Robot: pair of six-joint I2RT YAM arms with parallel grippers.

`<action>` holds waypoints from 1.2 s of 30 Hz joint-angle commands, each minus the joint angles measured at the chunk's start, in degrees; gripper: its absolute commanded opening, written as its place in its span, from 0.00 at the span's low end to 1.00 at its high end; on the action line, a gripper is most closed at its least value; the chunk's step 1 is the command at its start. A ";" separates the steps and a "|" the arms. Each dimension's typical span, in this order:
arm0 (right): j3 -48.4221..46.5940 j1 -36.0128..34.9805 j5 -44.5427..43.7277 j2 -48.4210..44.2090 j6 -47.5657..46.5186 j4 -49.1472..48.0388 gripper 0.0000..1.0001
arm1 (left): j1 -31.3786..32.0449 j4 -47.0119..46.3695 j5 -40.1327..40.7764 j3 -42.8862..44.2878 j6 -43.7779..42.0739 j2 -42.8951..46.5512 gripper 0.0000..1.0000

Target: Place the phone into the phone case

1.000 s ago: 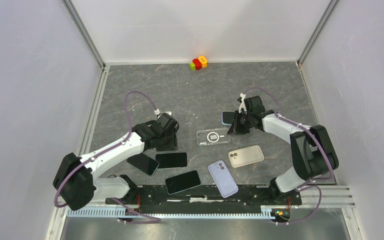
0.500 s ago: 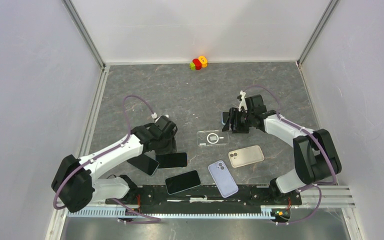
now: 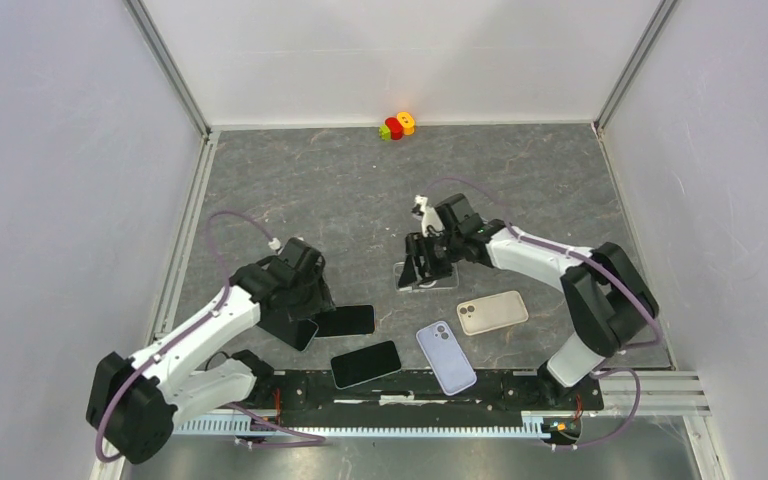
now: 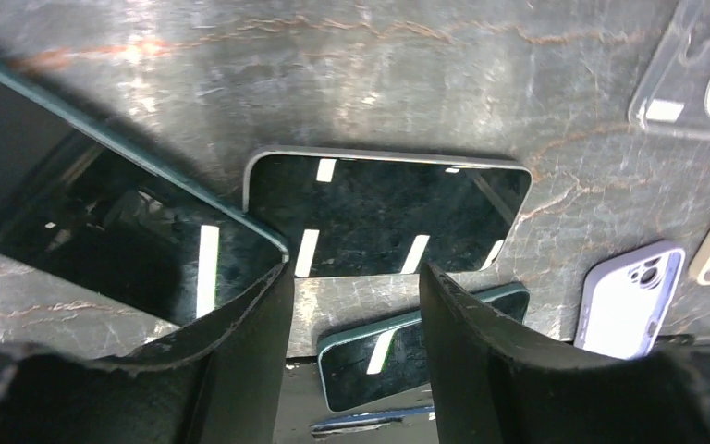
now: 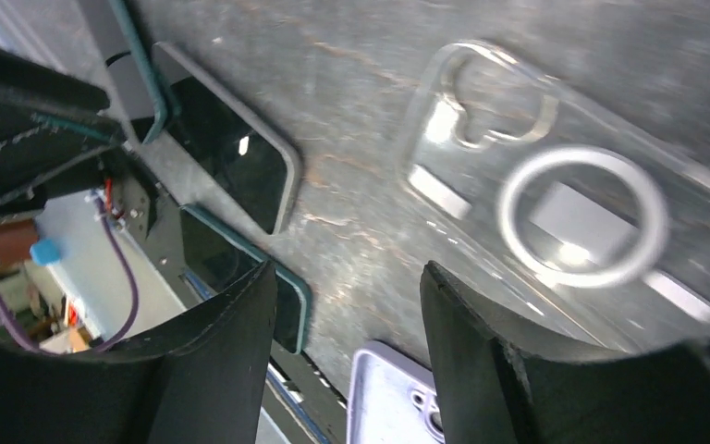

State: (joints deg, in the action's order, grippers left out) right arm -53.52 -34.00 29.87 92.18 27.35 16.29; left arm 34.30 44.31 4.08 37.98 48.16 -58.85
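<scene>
reaching low from the left with the left gripper [image 3: 305,318], fingers spread, pinching nothing, tips at the near edge of a black phone [image 4: 384,217] lying screen up, a second black phone [image 4: 102,240] just beside it. bending inward with the right gripper [image 3: 425,270], jaws apart and empty, tilted over the clear phone case [image 5: 555,203], flat on the table [image 3: 360,190], marked with a white ring and bar.

Overhead view, wrists close, right one over clear case [image 5: 582,217]

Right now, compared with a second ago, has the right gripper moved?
Yes. The right gripper swung left, from beyond the clear case's right end to over its left end.
</scene>
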 commanded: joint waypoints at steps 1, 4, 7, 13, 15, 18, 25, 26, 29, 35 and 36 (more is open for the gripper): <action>-5.71 -3.82 5.96 4.34 0.14 -3.16 0.63 | -6.38 3.81 -2.88 -2.10 4.57 4.09 0.60; -10.38 -6.68 8.71 8.76 -0.45 -3.90 0.63 | -12.68 5.47 -6.24 -3.08 5.47 5.75 0.61; -15.94 -9.44 10.66 13.89 -0.57 -4.16 0.62 | -17.19 8.87 -5.94 -2.28 6.22 5.35 0.59; -27.10 -14.50 14.63 24.31 1.78 -5.93 0.58 | -21.95 14.33 -0.16 -1.54 8.51 2.83 0.52; -30.51 -16.06 15.72 27.21 2.56 -6.63 0.58 | -23.72 14.94 0.74 -2.22 9.30 3.14 0.50; -34.41 -17.94 17.61 31.36 4.28 -8.56 0.57 | -26.24 14.52 0.86 -3.78 10.93 4.70 0.50; -37.84 -20.12 20.73 37.80 9.79 -15.63 0.54 | -30.81 19.03 8.21 -3.03 16.83 9.69 0.46; -38.48 -20.28 20.88 38.47 10.51 -15.81 0.54 | -31.24 20.17 9.73 -2.68 17.33 9.89 0.44; -40.79 -20.51 21.37 40.40 12.80 -19.03 0.54 | -31.92 20.88 9.97 -1.75 17.19 8.50 0.33; -46.47 -20.95 21.31 45.05 15.33 -18.74 0.52 | -33.22 20.48 7.90 -1.25 17.21 1.56 0.07; -46.90 -21.04 21.20 45.60 15.53 -18.18 0.51 | -33.48 20.01 7.15 -1.60 17.28 0.22 0.03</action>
State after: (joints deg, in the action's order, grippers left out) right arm -96.62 -54.61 49.76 135.92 40.45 0.27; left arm 1.87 64.16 10.87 34.92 62.98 -55.13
